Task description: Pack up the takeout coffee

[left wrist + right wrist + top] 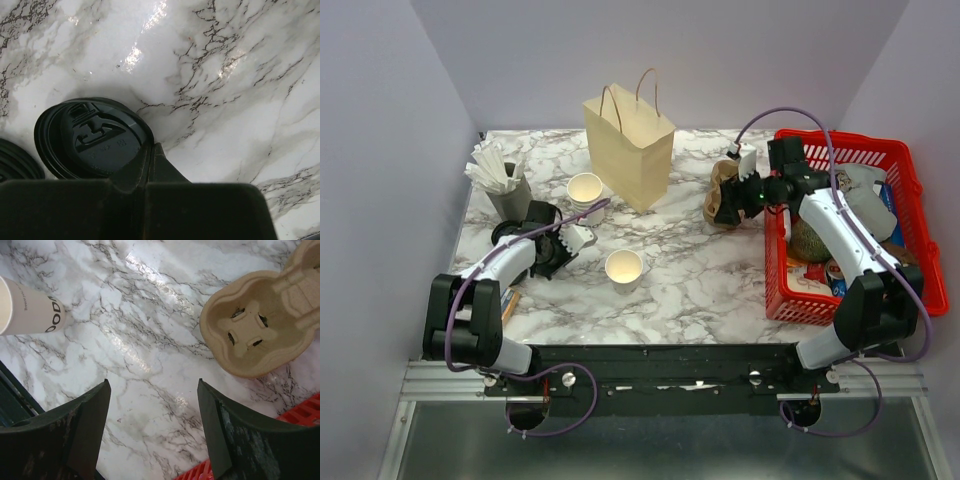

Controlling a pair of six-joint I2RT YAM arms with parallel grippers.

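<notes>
"So, which step is this?"

"Lidding, I'd judge. On the left, the left gripper [148,152] has its jaws pressed together on the rim of a black lid [92,137]. A second lid [15,162] lies just beside it."

"And the coffee?"

"The white paper cup [623,266] stands lidless at the near middle, apart from both arms. It's not yet in the paper bag [632,150], which stands at the far side."

"The right gripper?"

"The right gripper [155,390] has its jaws spread and holds nothing. It hovers just beside the pulp cup carrier [255,330]."

"Next?"

"Probably carry the lid right to the cup, level it over the mouth, then press it on squarely."
</notes>
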